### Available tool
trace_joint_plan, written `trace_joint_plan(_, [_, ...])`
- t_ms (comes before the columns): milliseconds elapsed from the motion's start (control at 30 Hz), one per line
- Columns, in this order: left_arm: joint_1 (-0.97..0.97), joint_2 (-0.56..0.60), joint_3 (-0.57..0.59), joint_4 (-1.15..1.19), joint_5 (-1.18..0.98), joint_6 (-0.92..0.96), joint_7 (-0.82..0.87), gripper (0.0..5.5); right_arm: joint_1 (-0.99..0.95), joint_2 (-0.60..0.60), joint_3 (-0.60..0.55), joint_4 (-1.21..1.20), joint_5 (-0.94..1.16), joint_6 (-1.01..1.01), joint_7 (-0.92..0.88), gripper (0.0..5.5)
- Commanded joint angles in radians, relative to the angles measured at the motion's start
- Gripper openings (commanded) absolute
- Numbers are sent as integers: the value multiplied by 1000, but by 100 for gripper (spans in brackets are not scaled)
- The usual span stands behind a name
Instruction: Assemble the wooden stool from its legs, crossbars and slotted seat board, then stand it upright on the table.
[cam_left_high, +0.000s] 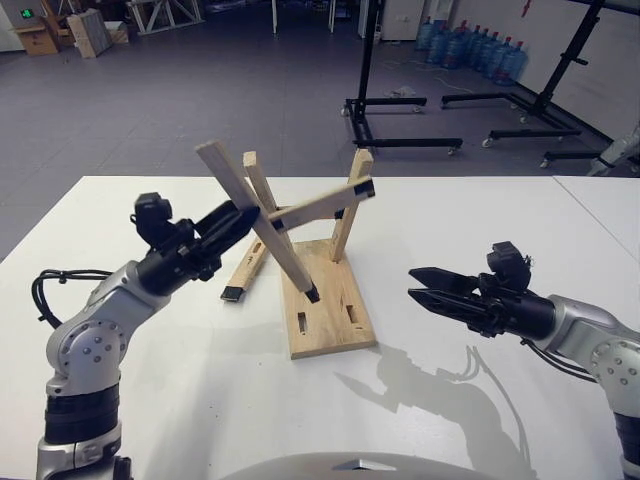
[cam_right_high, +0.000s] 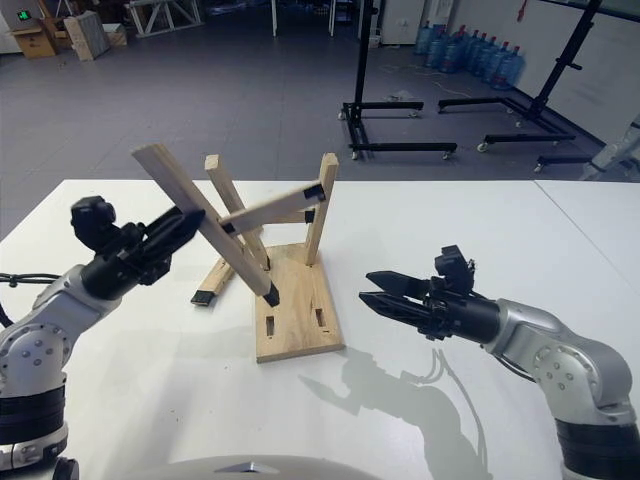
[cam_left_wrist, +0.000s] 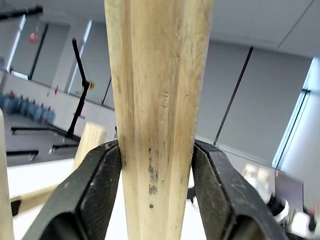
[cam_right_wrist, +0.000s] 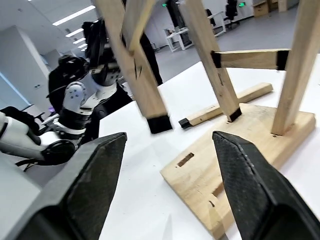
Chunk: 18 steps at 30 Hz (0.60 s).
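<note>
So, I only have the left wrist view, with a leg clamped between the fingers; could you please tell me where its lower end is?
Observer: The leg slants down over the board; its black tip looks raised well above the wood, in no slot.
Operator: Thank you. Are any slots free?
Observer: Yes, two slots at the board's near end are empty.
Operator: And where is the other arm, please?
Observer: The right gripper is open, hovering to the right of the board and touching nothing.
</note>
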Motion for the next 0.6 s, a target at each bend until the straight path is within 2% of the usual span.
trace_joint_plan(33, [48,15,-62,44,94,-19,-60,207,-13,-2,6,30,-42,-16,0,314])
trace_joint_plan(600, [-95,44,-171,204,298,-34,-164,207,-21,19,25,28,-88,-36,-1,314])
